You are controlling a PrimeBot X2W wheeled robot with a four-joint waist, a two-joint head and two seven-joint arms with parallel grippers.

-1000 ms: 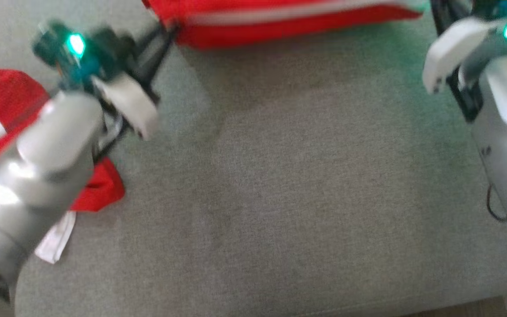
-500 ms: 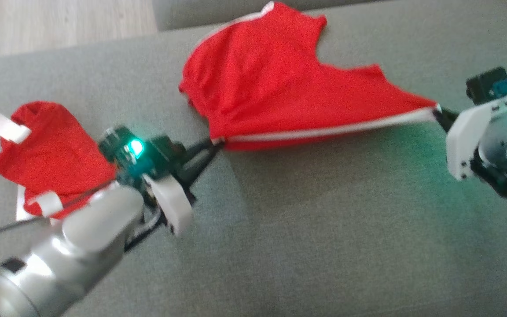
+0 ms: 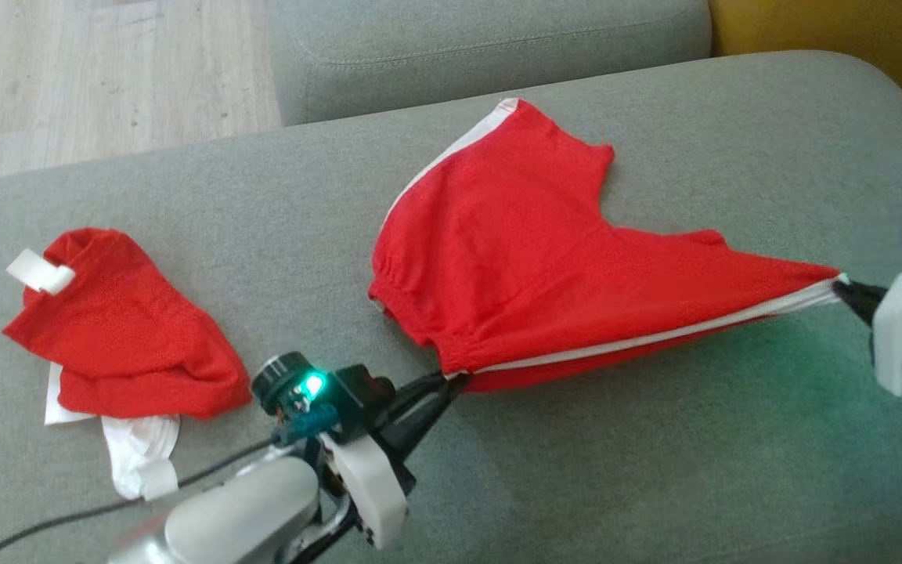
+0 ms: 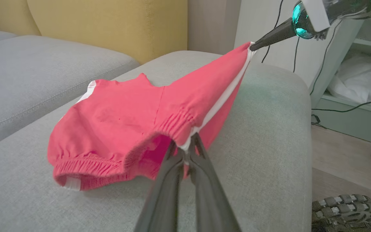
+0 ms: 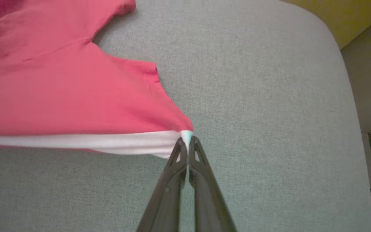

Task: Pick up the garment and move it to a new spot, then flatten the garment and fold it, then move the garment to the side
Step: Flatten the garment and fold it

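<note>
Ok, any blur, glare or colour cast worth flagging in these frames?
Head view: mostly sharp, green glow tinting the sofa beside the right gripper. Left wrist view: crisp, the shorts look washed pink. Right wrist view: slightly soft, its fingers blurred low down.

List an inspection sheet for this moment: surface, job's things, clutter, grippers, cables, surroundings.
Surface: grey sofa cushion, fabric smooth.
Job's things: red shorts, white side stripe pulled taut between the grippers, far part lying on the cushion.
Clutter: second garment, red, crumpled at the robot's left, white cloth under it.
Grippers: left gripper shut on the shorts' waistband end; right gripper shut on the stripe's other end.
Cables: dark cable by the left arm; cables near the shelf.
Surroundings: wood floor, yellow backrest, shelf, shoe.
</note>
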